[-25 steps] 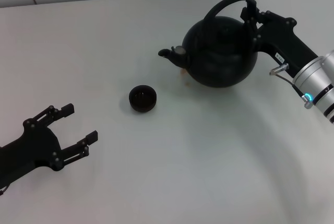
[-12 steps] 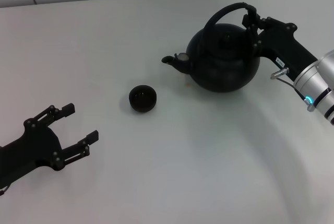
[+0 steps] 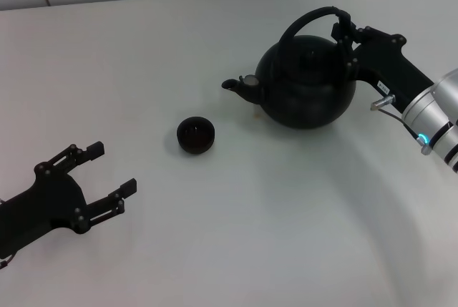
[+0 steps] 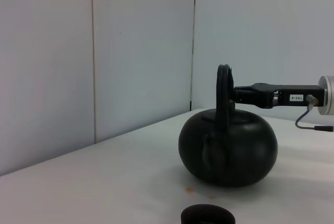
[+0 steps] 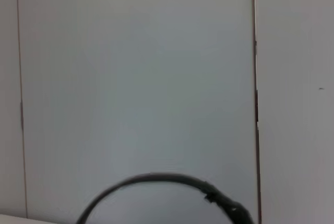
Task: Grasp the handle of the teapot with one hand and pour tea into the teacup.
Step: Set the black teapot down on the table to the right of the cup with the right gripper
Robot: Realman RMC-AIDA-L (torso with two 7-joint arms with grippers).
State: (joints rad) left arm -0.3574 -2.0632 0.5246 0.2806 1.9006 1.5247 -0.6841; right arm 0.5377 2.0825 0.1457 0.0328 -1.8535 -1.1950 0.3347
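teapot [image 3: 306,85]: upper right of centre in the head view, seated upright on the table [image 3: 236,250]; spout [image 3: 236,86] aimed toward frame left, on the teacup's side.
handle [image 3: 309,19]: hoop arched over the lid; its right-hand end is pinched by the right gripper [image 3: 346,29].
teacup [image 3: 195,135]: centre-left, lower than the spout and well apart from it; only its rim is caught at the bottom edge of the left wrist view [image 4: 207,215].
change: a second ago the pot was upright just above the table and slightly further left; half a second ago it was nearly down; now it is upright and flat on the table, shifted a little right. The cup has not moved.
meaning: judged as the end of the pour, with the pot put back down. Whether any tea reached the cup cannot be told; a small brownish spot [image 3: 252,114] is seen on the table just under the spout, possibly a drip.
remaining: release of the handle and withdrawal, as a guess.
right arm: entered from the right edge, forearm sloped up-left, gripper body held roughly level and side-on to the hoop, as shown in the left wrist view [image 4: 233,94]. Fingers are pressed onto the hoop's end. In the right wrist view only the hoop's arc [image 5: 156,179] against the wall is shown.
left gripper [image 3: 106,173]: parked at lower left, fingers spread, holding nothing, well apart from cup and pot.
risk: pot may be nudged if the fingers are opened off-centre.
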